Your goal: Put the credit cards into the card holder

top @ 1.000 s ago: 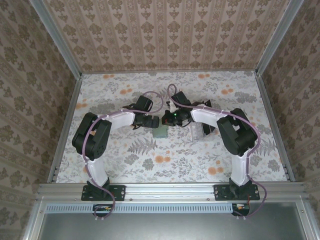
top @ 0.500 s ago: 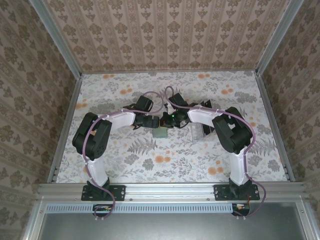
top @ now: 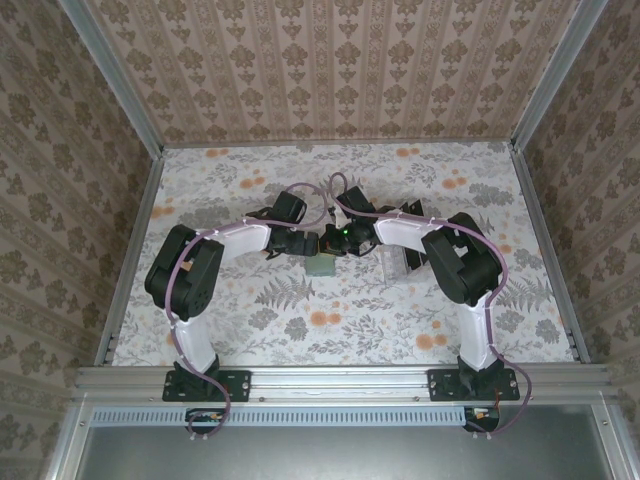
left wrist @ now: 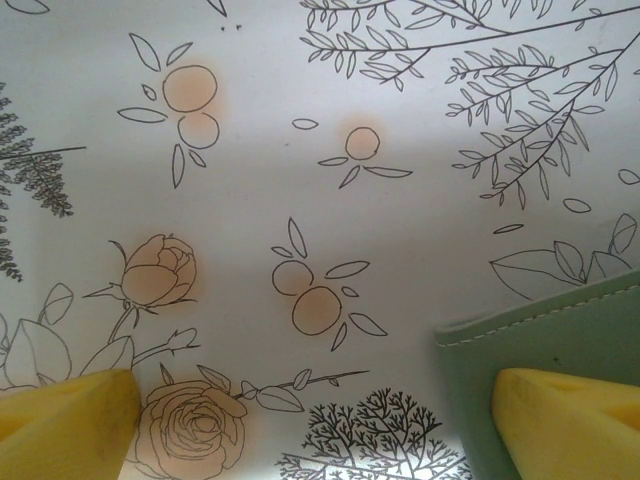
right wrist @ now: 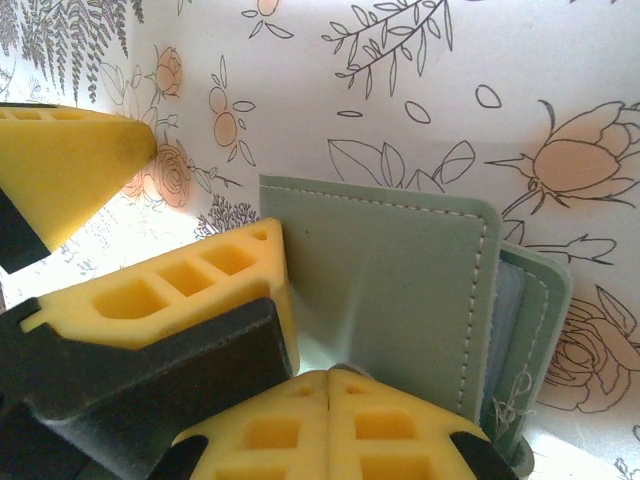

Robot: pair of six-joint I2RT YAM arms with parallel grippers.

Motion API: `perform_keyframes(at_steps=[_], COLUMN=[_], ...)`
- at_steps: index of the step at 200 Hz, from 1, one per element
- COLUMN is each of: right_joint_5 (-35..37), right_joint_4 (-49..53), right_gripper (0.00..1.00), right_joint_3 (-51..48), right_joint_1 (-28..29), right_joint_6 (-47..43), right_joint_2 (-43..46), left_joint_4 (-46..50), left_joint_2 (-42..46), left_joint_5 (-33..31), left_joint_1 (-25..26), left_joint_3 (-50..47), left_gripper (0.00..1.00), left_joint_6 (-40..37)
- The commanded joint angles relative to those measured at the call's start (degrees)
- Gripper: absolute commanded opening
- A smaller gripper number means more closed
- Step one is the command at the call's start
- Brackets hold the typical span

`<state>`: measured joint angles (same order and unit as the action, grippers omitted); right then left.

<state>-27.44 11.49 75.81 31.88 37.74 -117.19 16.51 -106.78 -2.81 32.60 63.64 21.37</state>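
The sage-green card holder (top: 322, 265) lies on the floral table between the two arms. In the right wrist view its stitched cover (right wrist: 400, 275) is raised over a second layer at the right. My right gripper (right wrist: 330, 378) is shut, its joined tips pressing on the cover's near edge, which dents there. My left gripper (left wrist: 316, 400) is open. One of its yellow fingers (left wrist: 570, 420) rests on the holder's corner (left wrist: 530, 345) and the other stands over bare table. Those left fingers (right wrist: 200, 290) also appear in the right wrist view, beside the holder's left edge. The credit cards are hidden.
A clear plastic slotted rack (top: 400, 262) stands just right of the holder, under the right forearm. Patterned walls with metal rails (top: 135, 250) enclose the table on three sides. Open floral tabletop (top: 330, 325) lies in front of the holder.
The right arm's elbow has swung slightly left, and its gripper has edged closer over the holder. The left arm and the holder stay put.
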Motion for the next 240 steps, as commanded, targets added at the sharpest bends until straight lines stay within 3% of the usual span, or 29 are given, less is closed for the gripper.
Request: perform_keyframes(at_steps=[1,162,224,240], right_joint_5=[2.2,11.9,7.0,4.1], right_joint_4=[1.2,11.1,6.3,3.9], right_gripper=[0.00,0.00,0.00,0.08], right_joint_3=[-0.6,-4.3,-4.8,-3.1], right_joint_1=[-0.4,-0.8,-1.0,-0.9], right_joint_6=[0.3,-0.8,0.1,0.5], right_joint_2=[-2.0,-8.0,-4.2,-2.9], left_joint_4=[1.5,1.6,2.1,2.6], left_joint_2=[-4.7,-4.7,-3.7,-2.7], left_joint_5=[4.2,4.3,3.7,3.2], left_joint_1=[0.9,1.3,1.2,0.6], left_joint_3=[-2.1,-2.4,-1.8,-1.3], left_gripper=[1.00,1.00,1.00,1.00], left_joint_6=[1.7,2.0,2.0,2.0])
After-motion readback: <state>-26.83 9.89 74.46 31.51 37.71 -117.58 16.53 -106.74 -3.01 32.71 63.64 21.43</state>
